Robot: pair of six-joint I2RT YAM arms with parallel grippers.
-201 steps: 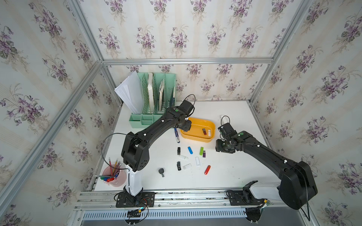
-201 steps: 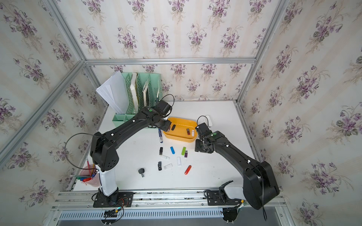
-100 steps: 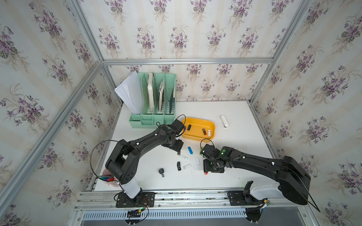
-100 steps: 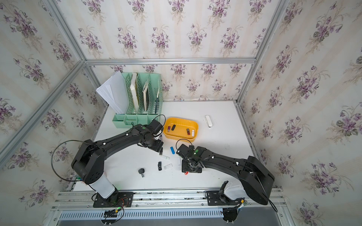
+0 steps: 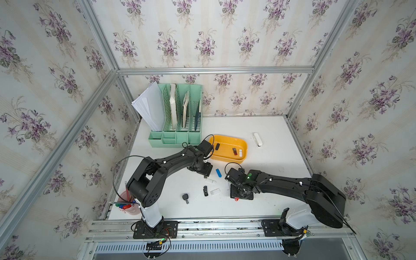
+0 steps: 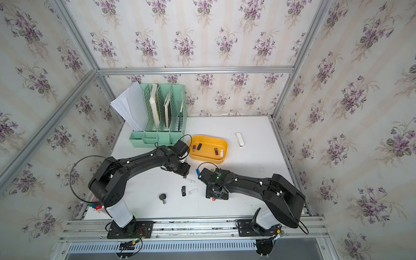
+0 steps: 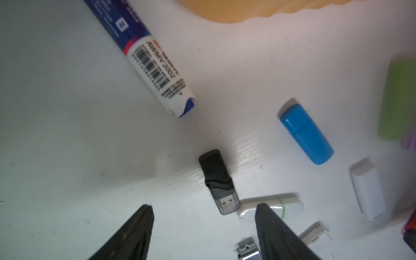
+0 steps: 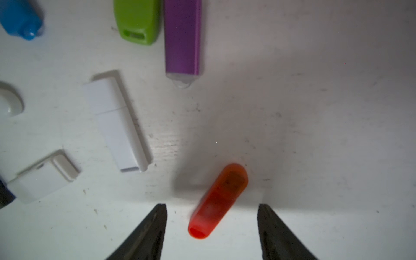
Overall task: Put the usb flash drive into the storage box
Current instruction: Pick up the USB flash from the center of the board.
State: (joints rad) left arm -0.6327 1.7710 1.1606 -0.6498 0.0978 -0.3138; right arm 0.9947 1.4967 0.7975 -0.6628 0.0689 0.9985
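Low over the table (image 5: 270,146) with the right gripper (image 8: 211,206), fingers (image 8: 157,225) spread wide and holding nothing. Between them, not touched, the red flash drive (image 8: 218,200), lying a little oblique to the closing line. Spread this wide, by judgement, to take it across its narrow sides.

Same posture for the left gripper (image 7: 203,206): open, empty, aimed at the black flash drive (image 7: 217,177) just ahead of the tips, clear cap end nearest. Contact of either gripper's tips with the table: hard to tell from the top views.

Just beside the black one, a white drive with a green ring (image 7: 286,200), partly hidden behind one finger; so some risk of catching both together.

Already inside the storage box (image 5: 227,160): the stored drives (image 6: 216,152), flat on its floor. Outside it, on the table: a blue drive (image 7: 307,135), a green drive (image 8: 137,20), a purple drive (image 8: 182,38).

Box set near the middle, reachable by both arms, good for short carries. Next, probably: close, lift, carry over the rim.
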